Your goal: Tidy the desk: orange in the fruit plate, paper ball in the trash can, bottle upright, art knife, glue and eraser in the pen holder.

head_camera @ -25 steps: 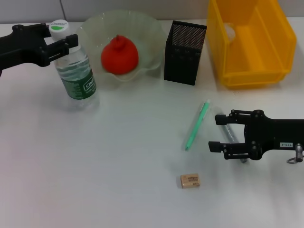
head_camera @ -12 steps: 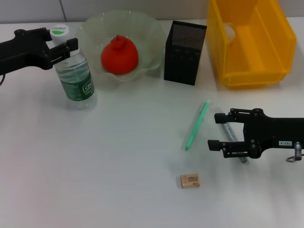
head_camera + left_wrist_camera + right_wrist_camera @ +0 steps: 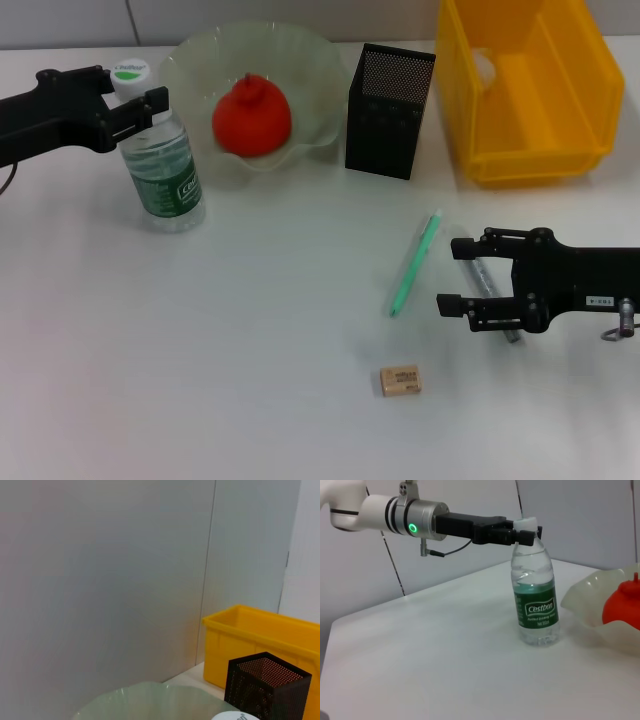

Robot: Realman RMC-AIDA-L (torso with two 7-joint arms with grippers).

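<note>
The left gripper clamps the neck of the upright bottle; the right gripper hangs open above a grey pen.

Clear glossy plastic bottle, black mesh pen holder perhaps metal, translucent glassy fruit plate.

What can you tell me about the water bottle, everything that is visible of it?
The bottle is clear plastic, holding water, with a green label reading "Cestbon" and a white cap with a green mark. It stands upright on the white table, just left of the fruit plate and apart from it. The left gripper holds its neck just below the cap.
</note>
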